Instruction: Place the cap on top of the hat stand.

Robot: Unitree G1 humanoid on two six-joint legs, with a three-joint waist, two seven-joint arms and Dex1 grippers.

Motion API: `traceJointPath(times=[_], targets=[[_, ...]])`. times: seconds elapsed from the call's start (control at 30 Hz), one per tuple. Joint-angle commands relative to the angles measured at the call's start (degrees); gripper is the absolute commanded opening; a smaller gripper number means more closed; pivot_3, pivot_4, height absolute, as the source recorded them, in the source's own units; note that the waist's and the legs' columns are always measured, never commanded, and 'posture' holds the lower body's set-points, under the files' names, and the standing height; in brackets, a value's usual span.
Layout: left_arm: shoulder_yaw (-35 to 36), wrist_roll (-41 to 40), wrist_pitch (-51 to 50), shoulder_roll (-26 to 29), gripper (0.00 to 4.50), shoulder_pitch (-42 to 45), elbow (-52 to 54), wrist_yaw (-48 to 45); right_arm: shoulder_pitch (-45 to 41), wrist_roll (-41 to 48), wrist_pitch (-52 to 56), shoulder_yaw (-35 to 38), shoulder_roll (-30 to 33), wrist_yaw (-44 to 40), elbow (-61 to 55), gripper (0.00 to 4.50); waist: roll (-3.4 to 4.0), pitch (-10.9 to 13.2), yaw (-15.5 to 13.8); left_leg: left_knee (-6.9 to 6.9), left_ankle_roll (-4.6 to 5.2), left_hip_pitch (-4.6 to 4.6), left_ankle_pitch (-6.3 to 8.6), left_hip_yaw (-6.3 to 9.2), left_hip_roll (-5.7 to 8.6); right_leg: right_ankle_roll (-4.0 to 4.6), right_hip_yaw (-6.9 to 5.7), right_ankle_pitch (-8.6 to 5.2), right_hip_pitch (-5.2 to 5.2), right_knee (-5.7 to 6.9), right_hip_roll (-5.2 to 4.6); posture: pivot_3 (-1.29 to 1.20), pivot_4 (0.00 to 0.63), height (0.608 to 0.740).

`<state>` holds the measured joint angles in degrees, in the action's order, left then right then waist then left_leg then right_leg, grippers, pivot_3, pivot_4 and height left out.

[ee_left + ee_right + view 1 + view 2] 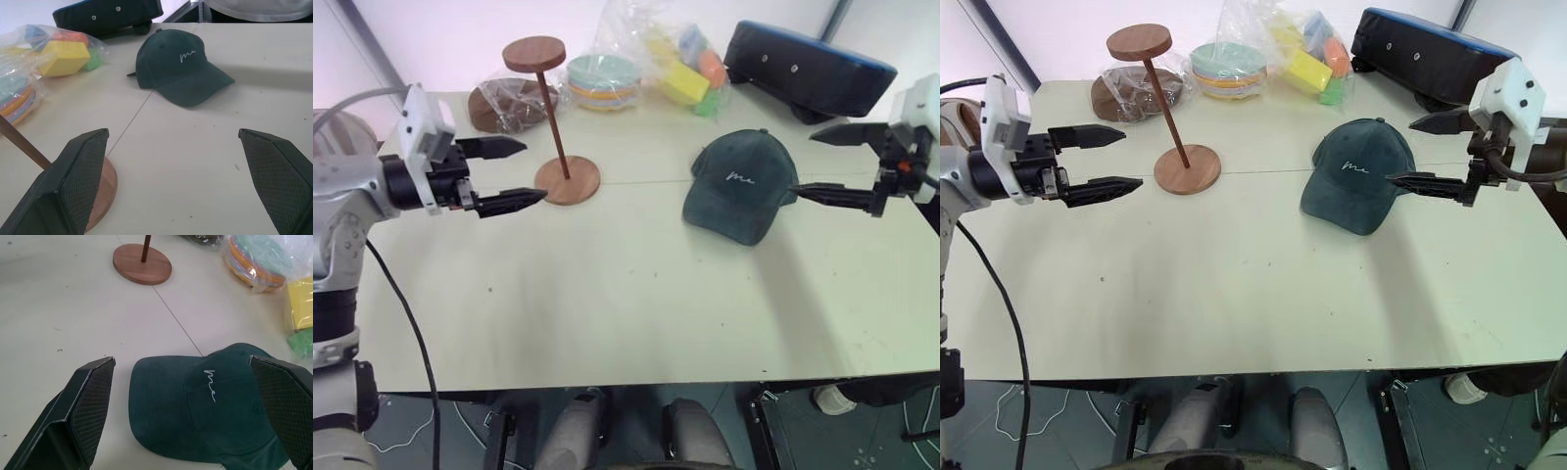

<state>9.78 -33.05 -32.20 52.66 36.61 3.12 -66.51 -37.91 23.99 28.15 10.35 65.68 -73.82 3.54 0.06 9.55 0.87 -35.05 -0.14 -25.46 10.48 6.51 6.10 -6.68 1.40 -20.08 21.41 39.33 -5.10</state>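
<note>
Your left hand [508, 174] hangs above the worktop [636, 304] on the left side, its two black fingers spread wide apart and pointing inward, holding nothing. Your right hand [1424, 153] mirrors it on the right side, fingers equally wide and empty, aimed inward and tilted slightly down
</note>
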Motion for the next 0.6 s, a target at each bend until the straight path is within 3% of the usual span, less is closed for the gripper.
traceJointPath(times=[0.03,0.6], targets=[[0.84,0.20,1.12,1.13,4.47,1.69,0.06,-0.61,-0.31,1.45,0.33,2.79,1.91,-0.35,-2.19,4.50,0.00,0.00,0.01,0.00,0.00,0.00,0.00,0.00,0.00,0.00,0.00,0.00,0.00,0.00,0.00,0.00,0.150,0.740],[1.97,-0.70,0.03,1.81,4.47,3.09,-0.15,-0.78,0.73,3.00,1.54,3.13,1.90,0.95,-4.30,4.50,0.00,0.00,0.04,0.00,0.01,0.00,0.01,0.00,0.00,0.00,0.00,0.00,0.00,0.00,-0.01,0.00,0.150,0.740]])
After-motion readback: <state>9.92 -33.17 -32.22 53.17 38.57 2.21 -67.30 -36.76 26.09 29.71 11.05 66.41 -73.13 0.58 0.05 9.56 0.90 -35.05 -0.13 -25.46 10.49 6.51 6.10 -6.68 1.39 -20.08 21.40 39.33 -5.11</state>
